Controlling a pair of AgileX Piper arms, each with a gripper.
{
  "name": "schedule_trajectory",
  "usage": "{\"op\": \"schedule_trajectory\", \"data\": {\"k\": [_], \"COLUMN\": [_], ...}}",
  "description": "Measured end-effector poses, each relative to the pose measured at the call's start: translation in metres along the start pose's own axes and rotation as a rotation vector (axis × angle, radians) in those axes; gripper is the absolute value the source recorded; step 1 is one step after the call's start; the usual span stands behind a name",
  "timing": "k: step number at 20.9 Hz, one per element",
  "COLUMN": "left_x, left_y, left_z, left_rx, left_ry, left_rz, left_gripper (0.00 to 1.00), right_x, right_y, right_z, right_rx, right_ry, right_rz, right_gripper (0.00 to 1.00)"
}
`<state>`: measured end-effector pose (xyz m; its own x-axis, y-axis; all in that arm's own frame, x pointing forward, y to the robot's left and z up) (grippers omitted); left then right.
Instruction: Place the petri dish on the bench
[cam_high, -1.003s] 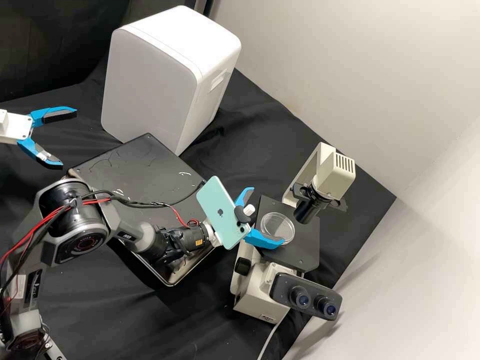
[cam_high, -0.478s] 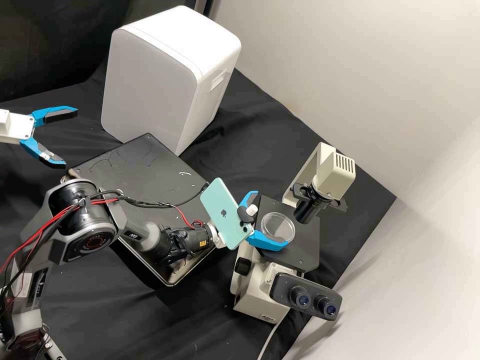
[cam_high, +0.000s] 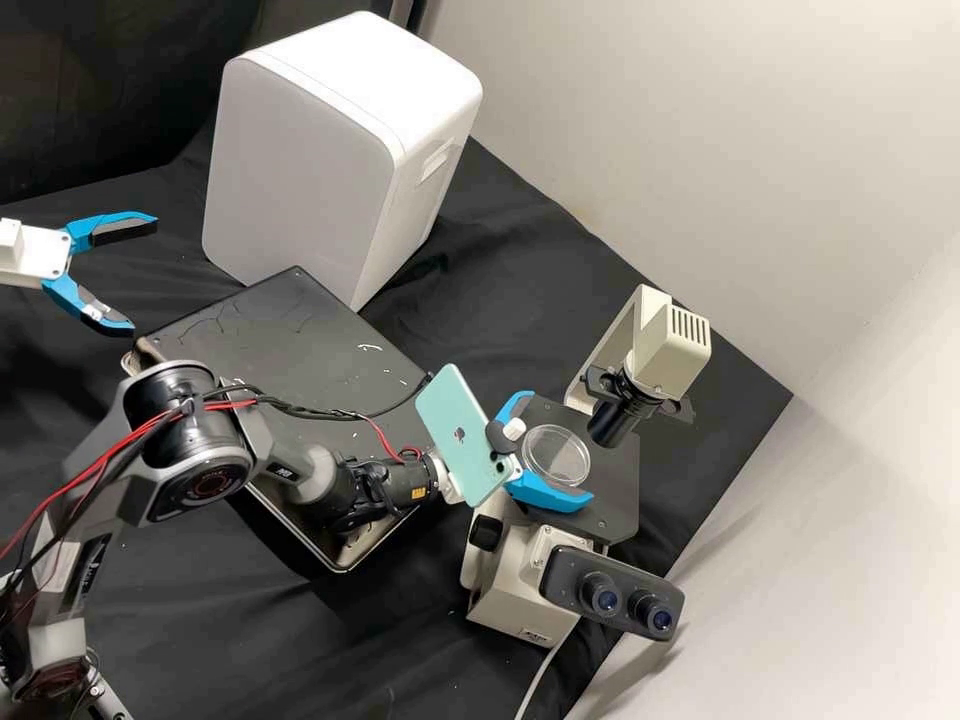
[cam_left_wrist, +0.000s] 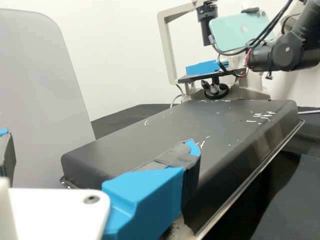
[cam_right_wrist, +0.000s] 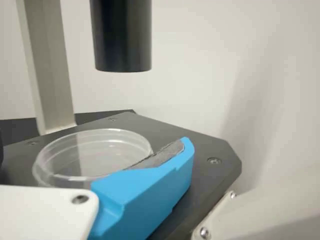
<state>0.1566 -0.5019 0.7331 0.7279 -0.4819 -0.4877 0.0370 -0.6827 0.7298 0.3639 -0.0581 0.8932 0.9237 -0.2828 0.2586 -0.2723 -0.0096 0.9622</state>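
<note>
Holding the right arm (cam_high: 190, 470) low, entering from the near left corner of the high view, with the large elbow joint raised and the forearm lying nearly level toward the right. Pointing the right gripper (cam_high: 562, 444) away from the base, its two blue fingers (cam_right_wrist: 150, 185) spread wide, one on the far side and one on the near side, jaws standing apart. Holding the left gripper (cam_high: 138, 272) at the left edge of the high view, well apart from the right one, white body at the very edge and tips pointing right. Spreading the left fingers (cam_left_wrist: 145, 200) wide as well, dark pads facing inward.
</note>
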Motion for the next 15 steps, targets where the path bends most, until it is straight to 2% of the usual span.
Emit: {"op": "schedule_trajectory", "data": {"k": [5, 7, 10, 15], "left_x": [0.000, 0.000, 0.001, 0.001], "left_y": [-0.0001, -0.0004, -0.0015, -0.0023], "left_z": [0.001, 0.001, 0.000, 0.000], "left_rx": [-0.002, -0.002, -0.005, -0.007], "left_ry": [-0.002, -0.002, -0.001, -0.001], "left_rz": [0.000, -0.002, -0.008, -0.012], "left_gripper": [1.00, 1.00, 1.00, 1.00], "right_x": [0.013, 0.016, 0.016, 0.016], "right_y": [-0.004, -0.004, -0.004, -0.004], "right_z": [0.007, 0.007, 0.008, 0.008], "right_rx": [-0.041, -0.036, -0.049, -0.050], "right_ry": [-0.017, -0.019, -0.024, -0.024], "right_rz": [0.010, 0.019, 0.019, 0.019], "right_gripper": [1.00, 1.00, 1.00, 1.00]}}
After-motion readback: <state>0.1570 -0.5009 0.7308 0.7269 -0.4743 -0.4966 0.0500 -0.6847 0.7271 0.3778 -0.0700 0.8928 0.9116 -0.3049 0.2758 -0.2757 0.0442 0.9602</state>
